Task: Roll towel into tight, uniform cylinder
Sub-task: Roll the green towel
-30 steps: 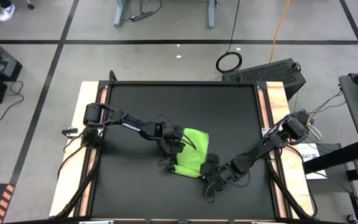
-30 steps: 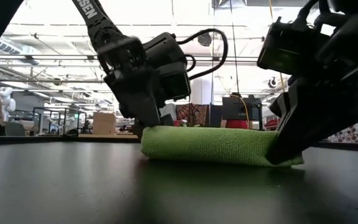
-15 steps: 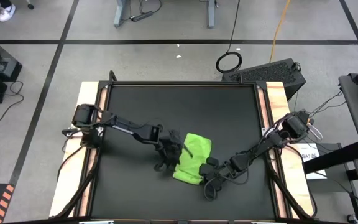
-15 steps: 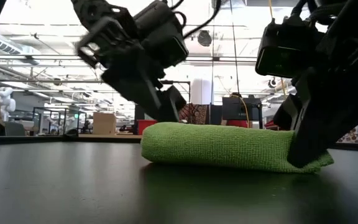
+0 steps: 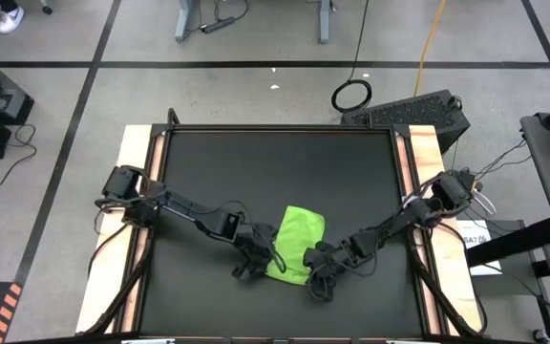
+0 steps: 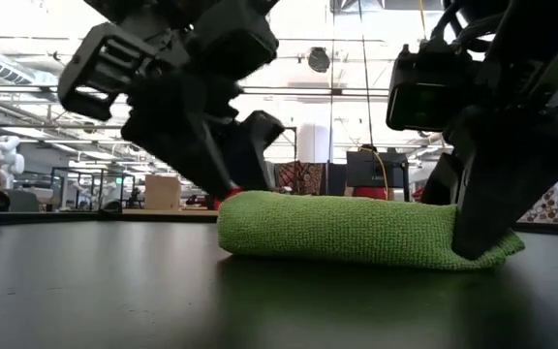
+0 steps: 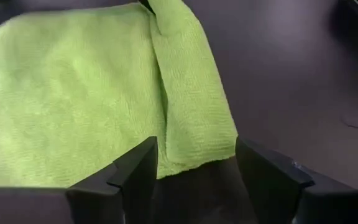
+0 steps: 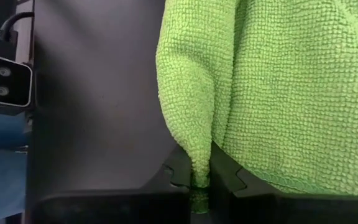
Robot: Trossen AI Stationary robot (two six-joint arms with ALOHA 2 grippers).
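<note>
The lime-green towel [image 5: 297, 243] lies folded in a low thick bundle on the black tabletop [image 5: 275, 162], near its front middle; in the low view the towel [image 6: 342, 229] rests on its underside. My left gripper [image 7: 196, 175] is open at the towel's left side, raised, one finger on either side of a towel corner [image 7: 194, 146] without touching it. My right gripper [image 8: 199, 180] is shut on the towel at its right near end. In the high view my left gripper [image 5: 254, 260] and right gripper [image 5: 315, 266] flank the towel. My right gripper pinches a raised fold of the towel [image 8: 199, 163] between its two fingertips, at the towel's right near end. The fingers [image 6: 480, 228] slant down from the table's right side. The rest of the towel lies slack on the table.
Pale wooden strips [image 5: 139, 191] run along the table's left and right sides. A black speaker-like box and a cable coil [image 5: 351, 96] lie on the floor beyond the far right corner. The far half of the tabletop shows bare black surface.
My left gripper has left the towel's left end, risen, rolled about its axis and gone toward the table's near edge. My right gripper has kept its place and turned a little. The towel's right end has spread slightly toward the right; the bundle stays on the table.
</note>
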